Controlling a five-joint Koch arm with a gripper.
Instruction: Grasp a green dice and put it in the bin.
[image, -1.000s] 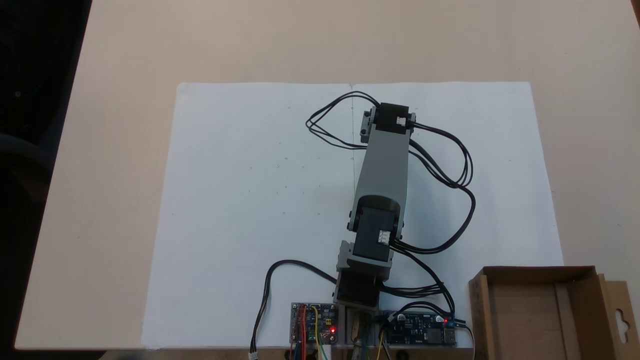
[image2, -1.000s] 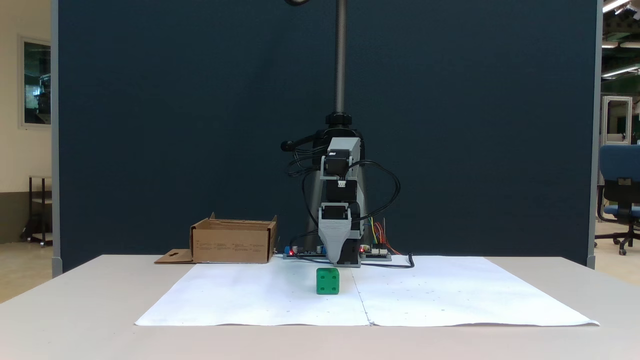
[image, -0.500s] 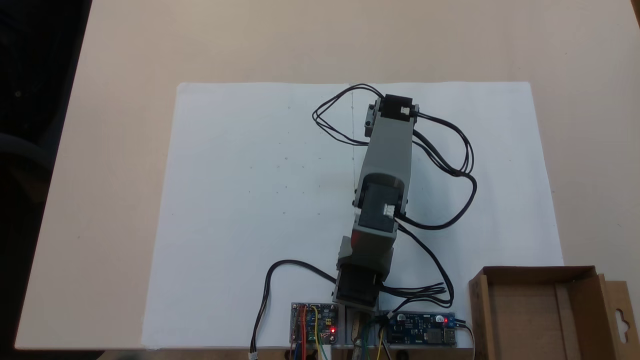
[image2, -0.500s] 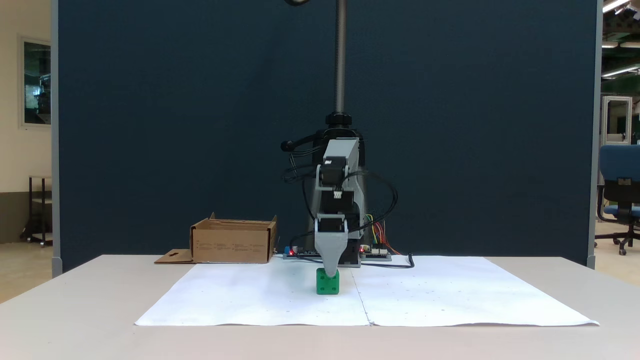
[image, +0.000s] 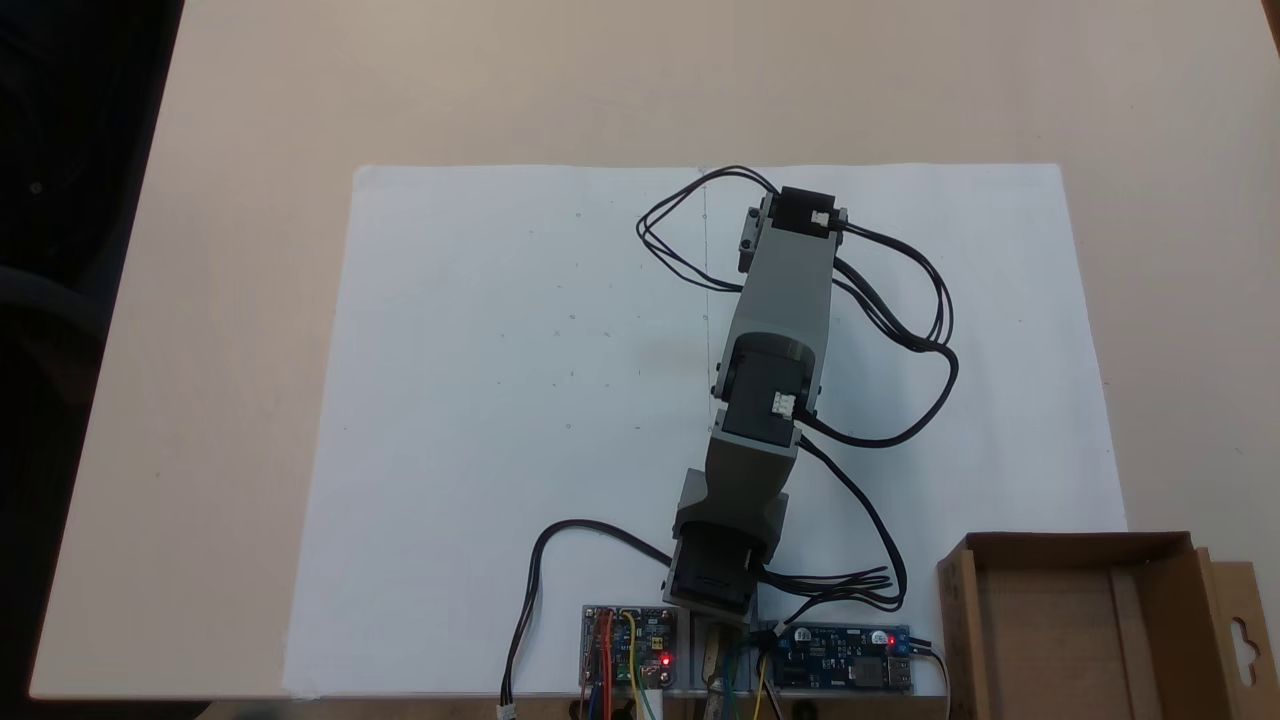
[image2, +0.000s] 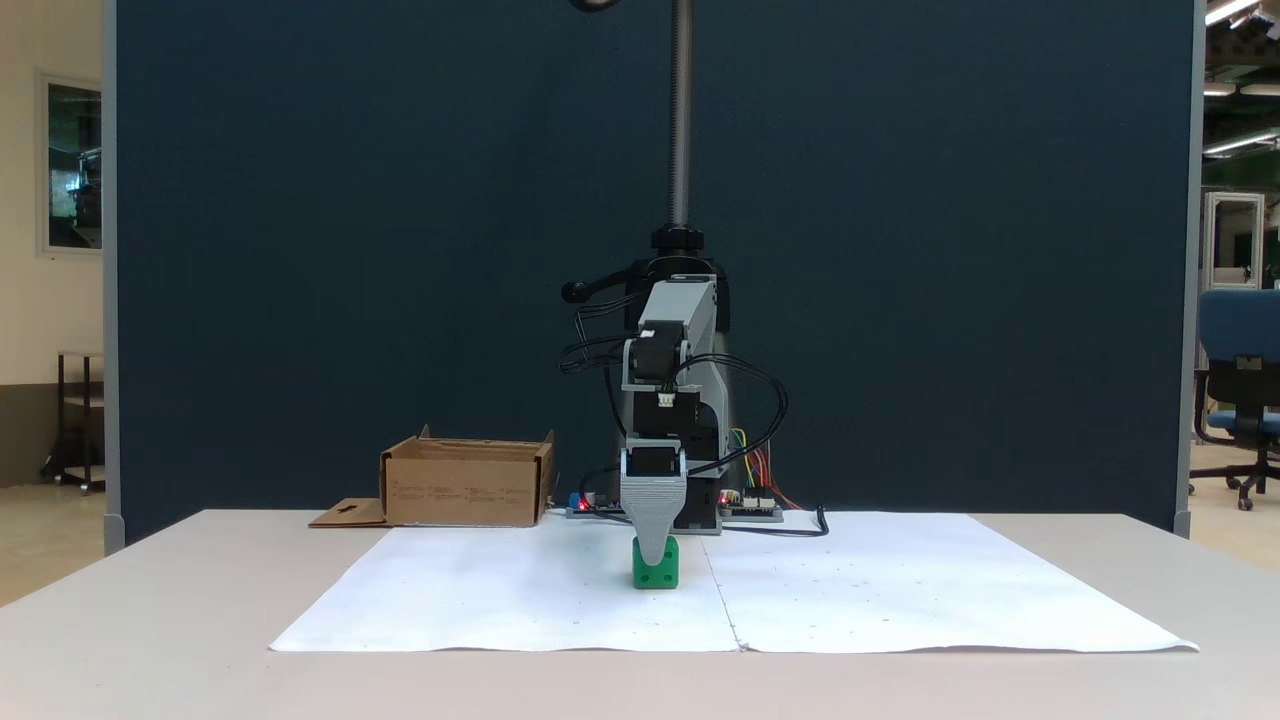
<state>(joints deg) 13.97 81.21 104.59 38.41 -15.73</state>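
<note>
On white paper (image2: 500, 600) mid-table, dice (image2: 656, 574) under gripper (image2: 654, 556), jaw gap impossible to tell; probably light, rigid, slick plastic, best pinched across opposite flat faces, then carried to bin (image2: 466, 482).

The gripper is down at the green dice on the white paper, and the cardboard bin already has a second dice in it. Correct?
Not quite. The bin holds nothing, as a fixed view from above shows. The rest stands: the gripper is down at the green dice on the white paper.
</note>
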